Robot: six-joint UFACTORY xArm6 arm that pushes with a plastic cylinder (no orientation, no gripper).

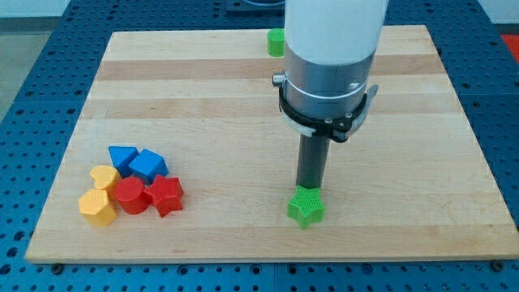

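My tip (309, 188) rested against the green star block (306, 207) from its 12 o'clock side, near the table's (203, 81) bottom edge. The rod carried no pincer, so no spread or pinch could be told. To steer well, contact should stay centred on the star; a six-block cluster lay well apart at 9 o'clock.

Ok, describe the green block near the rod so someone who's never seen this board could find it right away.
Start at the wooden board and follow the big white arm down its dark rod to my tip. Right at the tip, toward the view's bottom, sits the green star block. It stands alone near the bottom edge, far from the red, blue and yellow cluster at the view's left, and unlike the other green block at the top edge.
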